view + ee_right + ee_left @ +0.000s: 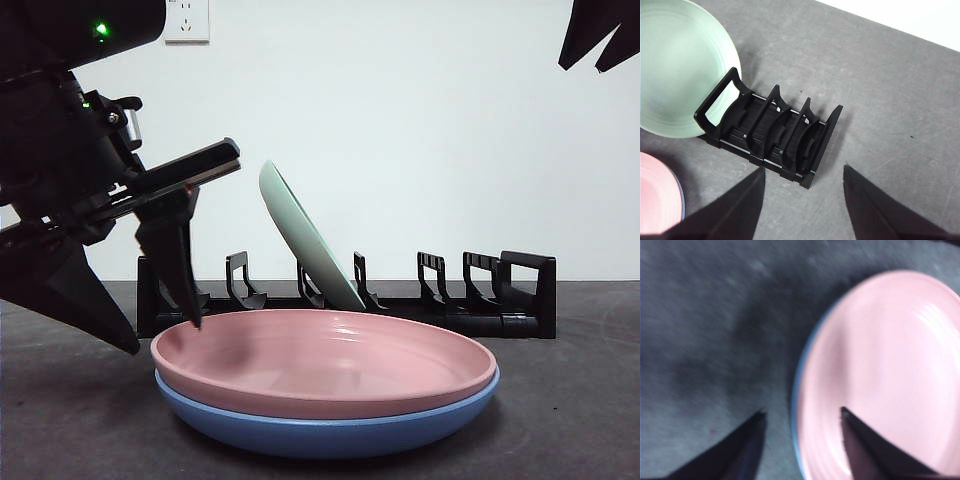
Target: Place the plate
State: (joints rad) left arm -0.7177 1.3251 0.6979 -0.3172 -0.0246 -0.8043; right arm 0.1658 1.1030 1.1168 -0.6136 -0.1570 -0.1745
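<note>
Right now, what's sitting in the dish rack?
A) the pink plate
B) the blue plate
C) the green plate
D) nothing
C: the green plate leans in a slot of the black rack, while the pink plate lies stacked on the blue plate on the table in front of it, with the left tool open over the pink plate's rim.

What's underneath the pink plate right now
A blue plate sits directly under the pink plate, nested. Only its outer wall and rim show; its inside is covered. The left gripper straddles their rim.
</note>
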